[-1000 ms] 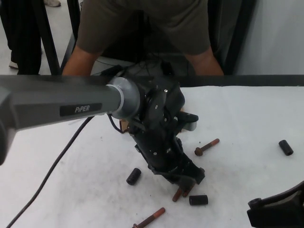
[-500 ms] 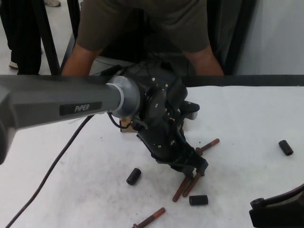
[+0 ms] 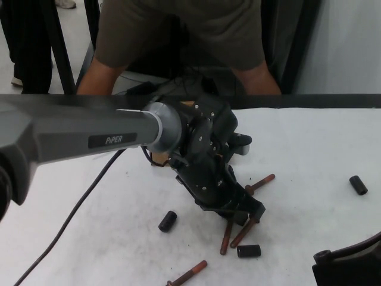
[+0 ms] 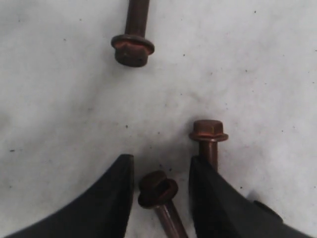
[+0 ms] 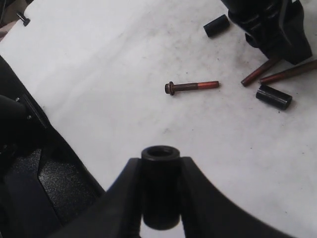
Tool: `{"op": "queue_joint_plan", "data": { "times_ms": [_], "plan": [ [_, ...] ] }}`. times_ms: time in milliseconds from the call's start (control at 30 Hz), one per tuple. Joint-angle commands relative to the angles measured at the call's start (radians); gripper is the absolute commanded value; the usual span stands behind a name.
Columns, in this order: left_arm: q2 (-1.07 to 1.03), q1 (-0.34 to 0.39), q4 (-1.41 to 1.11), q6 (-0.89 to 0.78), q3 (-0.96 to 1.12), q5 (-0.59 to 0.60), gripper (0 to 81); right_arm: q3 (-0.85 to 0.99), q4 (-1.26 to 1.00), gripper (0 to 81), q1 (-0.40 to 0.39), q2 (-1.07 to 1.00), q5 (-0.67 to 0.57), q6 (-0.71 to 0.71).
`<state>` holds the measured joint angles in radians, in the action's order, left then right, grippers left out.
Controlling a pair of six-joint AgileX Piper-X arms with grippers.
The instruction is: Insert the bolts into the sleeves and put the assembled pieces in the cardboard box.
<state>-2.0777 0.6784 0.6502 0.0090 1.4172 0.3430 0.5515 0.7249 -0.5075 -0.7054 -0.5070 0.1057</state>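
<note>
Black sleeve (image 5: 159, 196) lengthwise in right gripper (image 5: 159, 164), bore outward.

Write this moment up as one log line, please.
Left claw open, either side of rusty brown metal bolt | right claw shut on black cylindrical sleeve

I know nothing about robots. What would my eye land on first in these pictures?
First, the big dark left arm stretched over the white bench, its claw open astride a rusty bolt lying flat, with a second bolt beside one finger. Next, the right claw pinches a black sleeve upright, with a loose bolt on the bench beyond it.
</note>
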Motion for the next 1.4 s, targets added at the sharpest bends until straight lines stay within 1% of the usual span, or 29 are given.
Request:
{"op": "queue_joint_plan", "data": {
  "times_ms": [0, 300, 633, 733, 867, 1100, 1300, 1367],
  "plan": [
    [-0.025, -0.002, 0.052, -0.003, -0.01, -0.028, 36.3, -0.001, -0.005, 0.2, -0.002, 0.009, -0.015, 0.001],
    [-0.025, -0.004, 0.223, -0.009, -0.01, -0.148, 36.3, -0.001, -0.007, 0.2, -0.002, 0.009, -0.015, 0.001],
    [-0.025, -0.004, 0.239, -0.199, -0.01, -0.148, 36.3, -0.001, -0.008, 0.2, -0.002, 0.009, -0.015, 0.001],
    [-0.028, -0.004, 0.236, -0.236, -0.01, -0.162, 32.4, -0.001, -0.008, 0.2, -0.002, 0.009, -0.015, 0.001],
    [-0.032, 0.001, 0.228, -0.274, -0.01, -0.158, 24.1, -0.001, -0.009, 0.2, -0.002, 0.009, -0.039, 0.001],
    [-0.07, 0.019, 0.231, -0.301, -0.01, -0.163, 23.7, -0.001, -0.011, 0.2, -0.002, 0.009, -0.041, 0.007],
    [-0.078, 0.024, 0.259, -0.319, -0.003, -0.194, 23.7, -0.001, -0.011, 0.2, -0.002, 0.017, -0.049, 0.007],
    [-0.08, 0.024, 0.267, -0.324, -0.003, -0.2, 21.0, -0.001, -0.011, 0.2, -0.002, 0.021, -0.049, 0.007]
  ]
}}
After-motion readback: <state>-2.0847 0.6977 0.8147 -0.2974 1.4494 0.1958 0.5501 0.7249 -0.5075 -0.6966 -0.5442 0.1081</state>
